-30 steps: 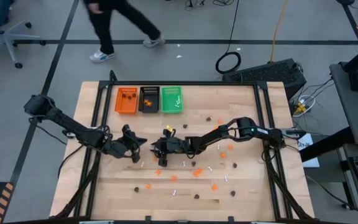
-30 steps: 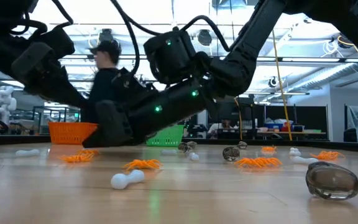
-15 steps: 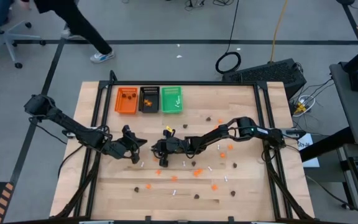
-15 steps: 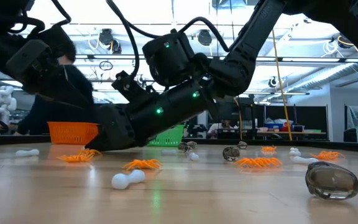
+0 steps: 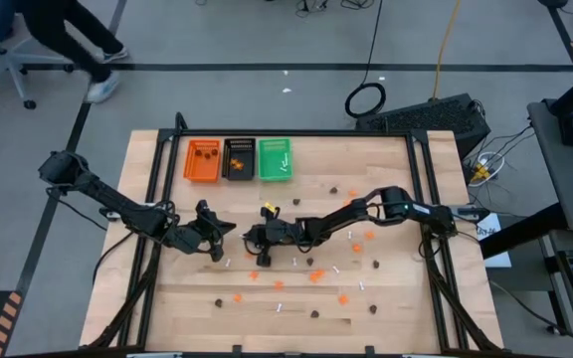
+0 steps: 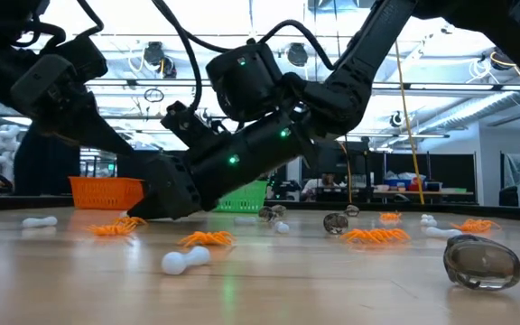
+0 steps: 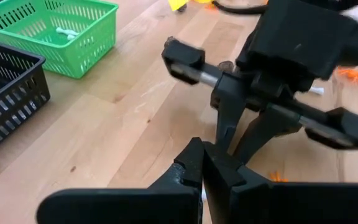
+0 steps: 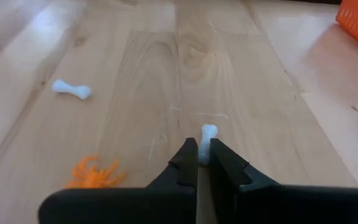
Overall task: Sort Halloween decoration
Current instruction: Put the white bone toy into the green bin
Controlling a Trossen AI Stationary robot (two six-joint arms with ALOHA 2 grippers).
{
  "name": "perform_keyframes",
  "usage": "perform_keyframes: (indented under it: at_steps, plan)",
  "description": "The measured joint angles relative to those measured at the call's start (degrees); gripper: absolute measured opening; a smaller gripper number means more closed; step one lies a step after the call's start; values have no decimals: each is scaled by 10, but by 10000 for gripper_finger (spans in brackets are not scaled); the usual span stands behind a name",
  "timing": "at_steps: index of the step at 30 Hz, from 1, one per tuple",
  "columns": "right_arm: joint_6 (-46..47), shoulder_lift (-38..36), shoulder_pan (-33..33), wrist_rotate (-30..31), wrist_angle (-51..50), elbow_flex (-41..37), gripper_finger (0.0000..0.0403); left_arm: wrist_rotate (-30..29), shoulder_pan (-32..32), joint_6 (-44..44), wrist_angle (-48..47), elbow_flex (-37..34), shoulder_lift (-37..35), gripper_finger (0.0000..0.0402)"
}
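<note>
Small orange spiders [image 8: 95, 174], dark blobs [image 5: 374, 265] and white bones [image 8: 71, 89] lie scattered on the wooden table [image 5: 396, 298]. At the table's middle my right gripper [image 8: 197, 155] [image 5: 248, 240] slants down toward the left edge, shut on one white bone [image 8: 207, 134]. Just left of it, my left gripper [image 7: 201, 158] [image 5: 229, 227] hangs shut above the wood, holding nothing and facing the right one. Orange [image 5: 203, 160], black [image 5: 238, 159] and green [image 5: 275, 159] trays stand in a row at the far left. My right gripper pinches the white bone by its near end [image 8: 204, 149] between the two fingertips. The fingers slant down from the table's right side and lie along the bone. Its far knob [image 8: 209, 130] sticks out past the tips, low over the wood; whether it is lifted I cannot tell.
Most trinkets lie in the table's middle and near half, mainly right of the grippers. The green tray [image 7: 55, 31] holds a white bone; the black tray [image 7: 5, 93] stands beside it. A person's legs [image 5: 63, 40] show on the floor beyond the far left corner.
My right gripper has stayed at the same spot, rolled slightly and shut on the white bone. Beyond the table's far edge, the person has walked away toward the left.
</note>
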Motion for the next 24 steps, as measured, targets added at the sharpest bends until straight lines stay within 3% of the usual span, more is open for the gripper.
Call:
perform_keyframes:
  at_steps: [7, 13, 24]
  plan:
    - [-40, -42, 6, -1, -45, 0, 1, -18, 0, 2, 3, 0, 0, 11]
    - [-56, -97, 8, -46, -145, 0, 0, -29, 0, 2, 7, 0, 0, 11]
    - [-125, -221, 12, -41, -316, 0, 0, -50, 0, 1, 17, 0, 0, 11]
